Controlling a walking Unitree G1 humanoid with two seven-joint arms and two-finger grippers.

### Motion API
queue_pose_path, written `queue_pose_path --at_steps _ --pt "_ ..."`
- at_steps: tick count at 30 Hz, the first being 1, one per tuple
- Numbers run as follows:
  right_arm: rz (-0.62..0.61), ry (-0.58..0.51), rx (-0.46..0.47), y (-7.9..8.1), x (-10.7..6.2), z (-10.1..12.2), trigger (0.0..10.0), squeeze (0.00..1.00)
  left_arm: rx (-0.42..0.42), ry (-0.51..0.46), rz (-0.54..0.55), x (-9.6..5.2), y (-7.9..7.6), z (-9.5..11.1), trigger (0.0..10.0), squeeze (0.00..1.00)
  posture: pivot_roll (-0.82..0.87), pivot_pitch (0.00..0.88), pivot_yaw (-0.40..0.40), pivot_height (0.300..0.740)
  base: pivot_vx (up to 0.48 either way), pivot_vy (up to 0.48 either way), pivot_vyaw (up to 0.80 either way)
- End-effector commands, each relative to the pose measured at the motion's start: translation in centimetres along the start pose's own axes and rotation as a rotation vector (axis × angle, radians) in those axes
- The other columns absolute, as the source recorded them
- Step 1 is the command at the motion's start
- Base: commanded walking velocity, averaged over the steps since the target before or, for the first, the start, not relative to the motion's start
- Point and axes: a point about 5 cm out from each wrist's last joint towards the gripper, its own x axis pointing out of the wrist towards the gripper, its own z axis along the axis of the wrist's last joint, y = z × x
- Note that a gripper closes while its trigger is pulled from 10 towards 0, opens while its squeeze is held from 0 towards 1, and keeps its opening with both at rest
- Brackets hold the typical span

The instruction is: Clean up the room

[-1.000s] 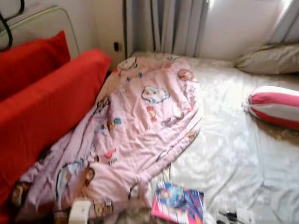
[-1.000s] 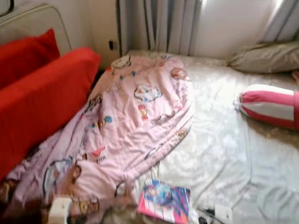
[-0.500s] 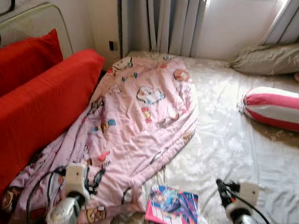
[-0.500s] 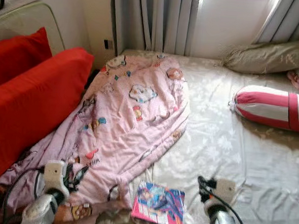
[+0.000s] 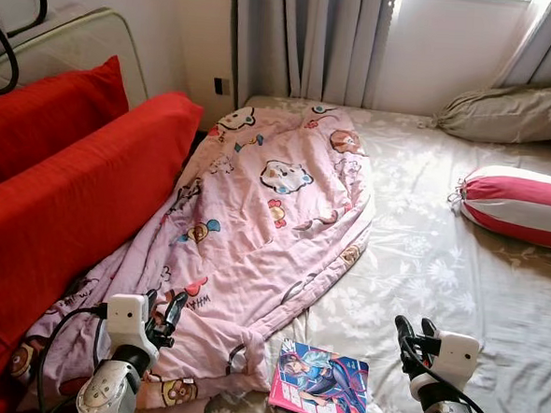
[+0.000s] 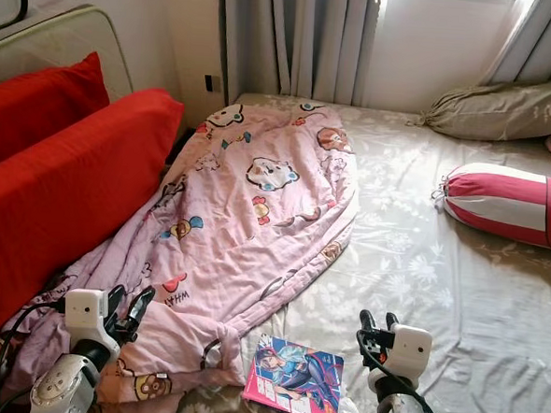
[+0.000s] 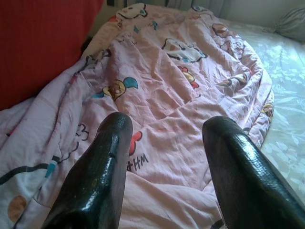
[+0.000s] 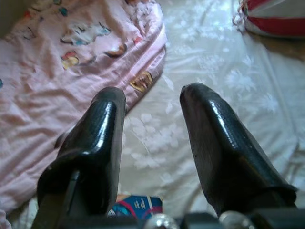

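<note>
The pink blanket [image 5: 264,234] is printed with cartoon bears and other figures, and near its lower end some dark letters show — in the left wrist view they read as something like "WHA", too creased to be sure. The book [image 5: 321,385] has a bright cartoon cover; no title can be read on it.

The blanket lies rumpled on the bed [image 5: 440,263], its long axis running from the near left corner up toward the curtains [image 5: 309,40], and its left edge spills against the red cushions [image 5: 70,203]. The book lies flat on the sheet just beside the blanket's near edge, slightly turned, with one corner pointing at the robot.

The left gripper [image 5: 161,312] hovers over the blanket's near end, its two fingers [image 7: 102,167] spread apart with nothing between them. The right gripper [image 5: 416,332] hangs over bare sheet to the right of the book — its fingers [image 8: 219,143] are apart too and hold nothing.

A red-and-white striped bolster [image 5: 519,205] lies across the bed's right side, cut off by the picture's edge. A beige pillow [image 5: 511,110] at the head is also cut off. A pale mattress or headboard stands behind the cushions, and a dark strap at the top left corner is too cropped to name.
</note>
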Motion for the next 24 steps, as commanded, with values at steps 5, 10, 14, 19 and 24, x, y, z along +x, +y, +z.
queue_pose_path --at_steps 5,10,14,19,24 --pt "-0.023 0.029 -0.009 0.1 -0.1 0.1 10.0 0.00 -0.012 0.051 0.026 -0.2 0.7 -0.7 10.0 0.00 0.00 0.000 -0.012 0.715 0.000 0.000 0.00" --pt "-0.029 0.005 -0.005 0.3 -0.2 0.5 10.0 0.00 -0.026 0.027 0.007 0.7 0.3 0.3 10.0 0.00 0.00 0.000 -0.010 0.700 0.000 0.000 0.00" --pt "-0.034 0.007 -0.004 0.5 -0.1 0.8 10.0 0.00 -0.027 0.014 -0.003 1.2 0.1 0.8 10.0 0.00 0.00 0.031 -0.012 0.700 0.000 0.000 0.00" --pt "-0.036 0.016 0.007 1.0 0.4 1.3 10.0 0.00 -0.031 0.001 -0.013 1.7 -0.1 1.3 10.0 0.00 0.00 0.072 -0.013 0.690 0.000 0.000 0.00" --pt "-0.029 0.009 0.000 1.0 0.5 1.4 10.0 0.00 -0.033 -0.005 -0.012 1.9 -0.1 1.6 10.0 0.00 0.01 0.093 -0.011 0.676 0.000 0.000 0.00"
